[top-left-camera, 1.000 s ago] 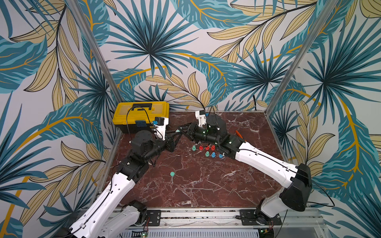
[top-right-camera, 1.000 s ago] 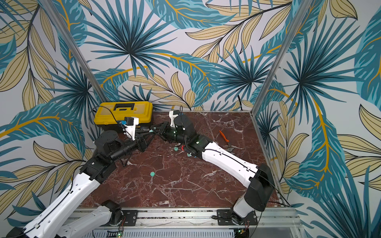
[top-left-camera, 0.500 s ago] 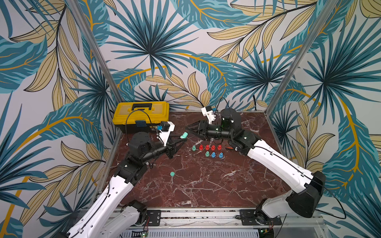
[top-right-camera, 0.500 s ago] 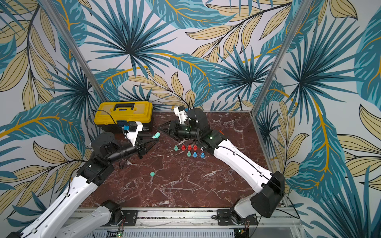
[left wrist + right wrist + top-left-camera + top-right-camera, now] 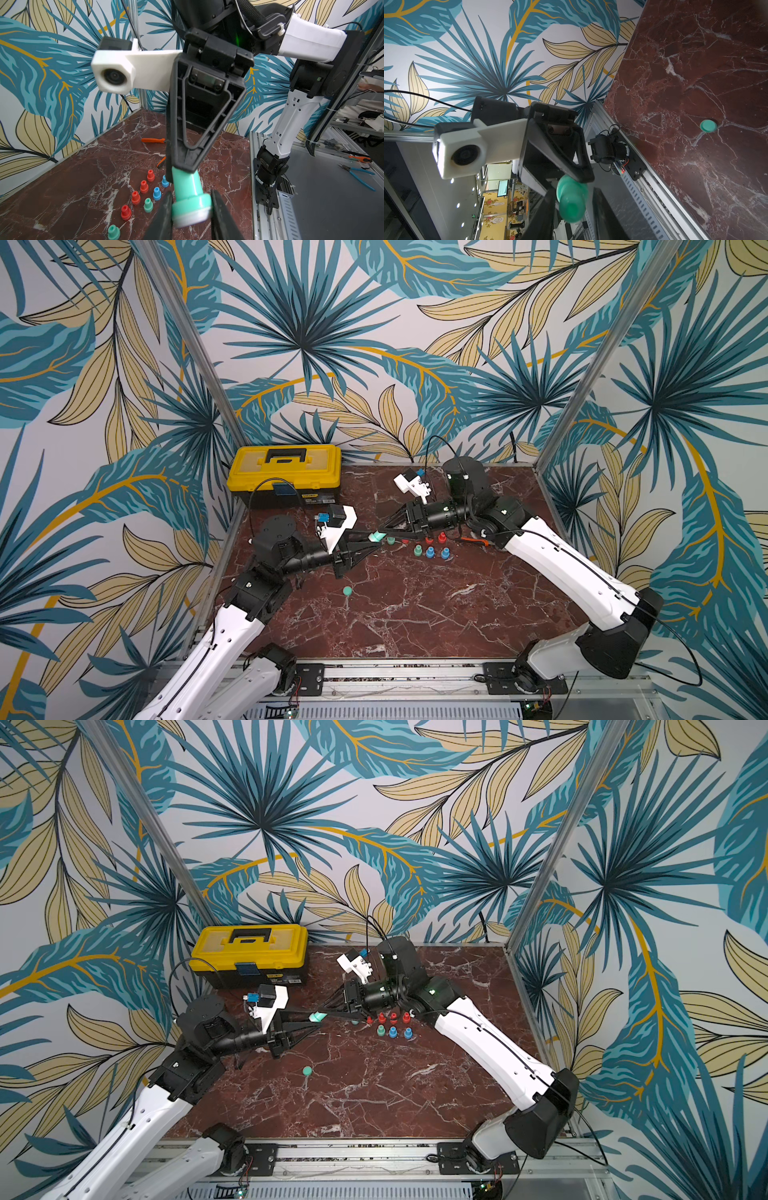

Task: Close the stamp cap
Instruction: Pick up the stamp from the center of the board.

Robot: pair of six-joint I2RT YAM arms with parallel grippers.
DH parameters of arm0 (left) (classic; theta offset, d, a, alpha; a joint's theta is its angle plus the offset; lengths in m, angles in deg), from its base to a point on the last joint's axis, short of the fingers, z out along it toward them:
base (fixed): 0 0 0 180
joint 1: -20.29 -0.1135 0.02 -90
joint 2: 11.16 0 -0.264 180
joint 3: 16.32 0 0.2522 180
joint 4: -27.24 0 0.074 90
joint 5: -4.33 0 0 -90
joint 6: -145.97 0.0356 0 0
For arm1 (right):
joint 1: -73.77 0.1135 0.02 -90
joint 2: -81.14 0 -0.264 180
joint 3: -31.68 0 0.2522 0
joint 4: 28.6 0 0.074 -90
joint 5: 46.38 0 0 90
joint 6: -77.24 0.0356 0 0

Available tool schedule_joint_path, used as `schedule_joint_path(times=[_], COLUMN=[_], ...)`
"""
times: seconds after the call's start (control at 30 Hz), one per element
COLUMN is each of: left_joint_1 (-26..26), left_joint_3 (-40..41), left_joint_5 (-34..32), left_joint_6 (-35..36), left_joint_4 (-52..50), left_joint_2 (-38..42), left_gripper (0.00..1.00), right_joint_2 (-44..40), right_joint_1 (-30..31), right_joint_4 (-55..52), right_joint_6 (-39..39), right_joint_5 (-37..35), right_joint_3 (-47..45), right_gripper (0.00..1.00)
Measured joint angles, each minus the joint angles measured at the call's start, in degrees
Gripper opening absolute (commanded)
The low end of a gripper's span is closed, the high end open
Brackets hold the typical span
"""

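A teal stamp hangs in the air between the two arms, over the back middle of the marble table. My left gripper is shut on its wide base, which has a whitish underside. My right gripper faces it, fingers on either side of the stamp's narrow end, with a slim gap showing on one side. Both top views show the two gripper tips meeting at the stamp. A teal round disc, apparently the cap, lies alone on the table nearer the front.
Several small red, blue and green stamps stand in rows just right of the grippers. An orange-handled tool lies under the right arm. A yellow toolbox sits at the back left corner.
The right gripper drew back from the left one and opened, then came back with its fingers around the stamp's narrow end. The left gripper has kept hold of the stamp and lifted it slightly.
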Motion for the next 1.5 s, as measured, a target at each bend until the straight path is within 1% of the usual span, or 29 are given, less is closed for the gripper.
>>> schedule_joint_path(times=[0.23,0.4,0.63,0.87,1.03,1.13,1.27,1.33,1.43,1.5], left_joint_1=[0.00,0.00,-0.04,-0.07,-0.04,-0.04,0.00,0.00,0.00,-0.24], left_joint_3=[0.00,0.00,0.00,0.00,-0.04,-0.04,-0.02,-0.02,0.09,0.35], left_joint_5=[0.13,0.24,0.02,-0.28,-0.22,-0.37,-1.86,-3.93,-7.80,-10.36], left_joint_6=[0.48,0.52,0.55,0.66,0.72,0.72,0.50,0.37,-0.02,-0.50], left_joint_4=[-0.42,-0.48,-0.39,-0.39,-0.04,-0.13,-0.09,-0.09,-0.07,-0.07], left_joint_2=[0.00,-0.02,0.00,-0.02,-0.15,-0.13,0.24,0.63,1.75,2.82], left_gripper=[0.11,0.11,0.12,0.14,0.15,0.20,0.44,0.53,0.59,0.61], right_joint_2=[0.90,1.55,1.86,1.86,2.03,2.05,2.05,2.05,2.05,2.05], right_joint_1=[-0.02,0.07,0.07,0.07,0.22,0.22,0.26,0.74,1.40,1.55], right_joint_4=[-0.70,0.66,1.88,3.28,3.72,4.17,4.46,3.96,1.66,-0.46], right_joint_6=[-0.39,0.74,2.10,3.13,3.56,3.54,3.43,2.75,1.14,-0.17], right_joint_5=[2.40,3.89,4.35,4.66,4.92,4.94,4.48,3.41,-0.44,-4.31], right_joint_3=[0.11,0.11,0.02,-0.52,-0.70,-0.90,-0.92,-0.90,-0.81,-0.76], right_gripper=[0.25,0.21,0.21,0.24,0.17,0.10,0.05,0.03,0.05,0.05])
